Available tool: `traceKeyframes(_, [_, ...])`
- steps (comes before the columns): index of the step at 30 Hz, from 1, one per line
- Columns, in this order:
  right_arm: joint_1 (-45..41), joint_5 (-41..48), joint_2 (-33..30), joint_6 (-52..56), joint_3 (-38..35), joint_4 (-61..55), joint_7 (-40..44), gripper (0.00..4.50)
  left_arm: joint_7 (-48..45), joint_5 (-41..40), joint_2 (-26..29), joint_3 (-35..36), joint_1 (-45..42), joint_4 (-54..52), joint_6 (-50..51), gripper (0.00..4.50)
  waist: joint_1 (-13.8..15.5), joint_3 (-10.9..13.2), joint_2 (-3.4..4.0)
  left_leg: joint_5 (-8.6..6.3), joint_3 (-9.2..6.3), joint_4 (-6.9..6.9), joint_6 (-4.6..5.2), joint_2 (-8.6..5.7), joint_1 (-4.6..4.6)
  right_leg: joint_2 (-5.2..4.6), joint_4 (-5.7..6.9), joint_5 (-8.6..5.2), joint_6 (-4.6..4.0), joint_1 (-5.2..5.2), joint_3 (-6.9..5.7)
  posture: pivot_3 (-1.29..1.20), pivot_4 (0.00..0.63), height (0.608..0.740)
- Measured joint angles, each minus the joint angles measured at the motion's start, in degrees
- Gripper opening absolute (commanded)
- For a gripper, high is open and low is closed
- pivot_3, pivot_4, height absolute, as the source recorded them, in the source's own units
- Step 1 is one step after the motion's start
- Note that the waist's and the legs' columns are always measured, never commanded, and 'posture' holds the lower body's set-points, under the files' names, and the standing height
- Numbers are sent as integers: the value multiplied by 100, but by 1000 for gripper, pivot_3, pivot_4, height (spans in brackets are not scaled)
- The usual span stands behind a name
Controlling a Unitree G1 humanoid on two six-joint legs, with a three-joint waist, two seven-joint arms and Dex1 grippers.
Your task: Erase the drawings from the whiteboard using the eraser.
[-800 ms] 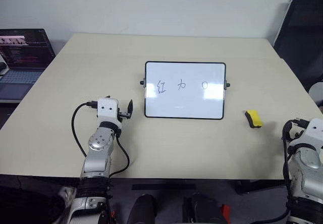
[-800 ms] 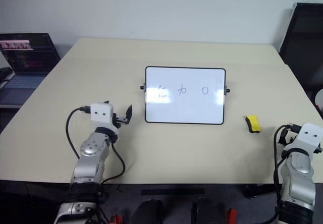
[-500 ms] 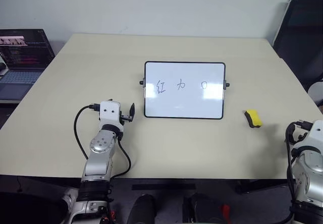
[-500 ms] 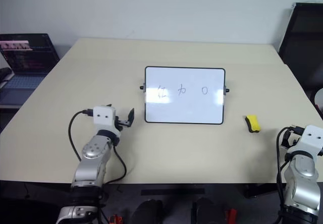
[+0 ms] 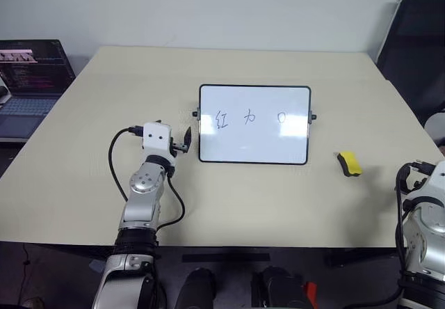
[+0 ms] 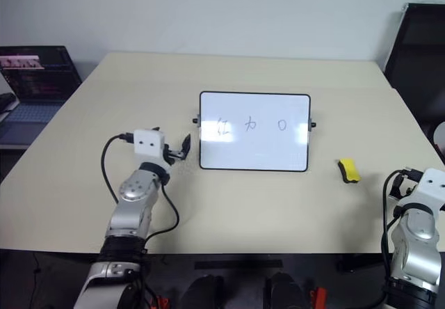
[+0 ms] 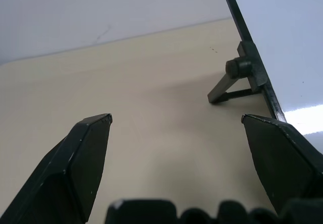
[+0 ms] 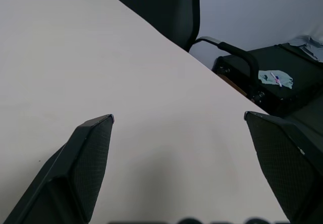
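Observation:
The whiteboard (image 5: 254, 142) stands tilted on the middle of the beige table (image 5: 229, 197), black-framed, with a knob (image 7: 236, 67) on its short side. The drawings (image 5: 249, 117) are three thin blue-grey marks in a row across its upper half. The eraser (image 5: 349, 163), a small yellow block with a black end, lies on the table to the board's right. My left gripper (image 5: 185, 142) hovers open just left of the board's left edge, nothing between its fingers (image 7: 88, 153). My right gripper (image 8: 179, 118) is open over the table's right edge, nearer me than the eraser.
An open laptop (image 5: 31, 72) sits on a lower surface off the table's left side. A black chair (image 5: 417, 51) stands beyond the table's right far corner, with a black case (image 8: 272, 77) beside it.
My left gripper has moved forward and right, closing in on the whiteboard's left edge. The right arm has drifted slightly outward. The board and eraser have not moved.

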Motion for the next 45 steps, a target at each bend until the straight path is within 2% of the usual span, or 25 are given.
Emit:
traceKeyframes(12, [2, 483, -691, 1321, -157, -1126, 675, 4468, -1831, -993, -154, -749, -609, -1084, 399, 4500, -14, 3, 2, 0, 1, 1, 0, -1, -1, 3, -1, 0, 1, 1, 2, 0, 150, 740])
traceKeyframes(19, [-397, 1129, -965, 2986, 124, -1572, 1204, 4468, -3469, -1750, 47, -1448, -575, -1445, 1284, 4500, -18, 4, 3, 0, -3, 2, 0, 0, -2, 6, 0, 0, 0, 1, -2, 0, 150, 740])
traceKeyframes(27, [-773, 1366, -1052, 3959, 551, -1602, 1511, 4468, -4680, -1827, 152, -2049, -481, -1245, 1387, 4500, -6, 6, 5, 0, -7, 2, 1, 0, -6, 6, -6, -1, -1, 0, -4, 0, 150, 740])
traceKeyframes(38, [-1287, 1295, -1050, 4033, 1098, -735, 1754, 4468, -4634, -1142, -405, -2198, -660, -29, 53, 4500, 1, 6, 4, -2, -8, -3, 4, 0, -19, 8, -35, 3, 3, 0, -8, 0, 150, 740])
traceKeyframes(45, [-1405, 1111, -1052, 3527, 1198, 132, 1924, 4468, -4488, -932, -478, -2196, -678, 47, -225, 4500, 6, 6, 5, -3, -8, -2, 6, -1, -27, 6, -45, 7, 10, 0, -8, 0, 150, 740])
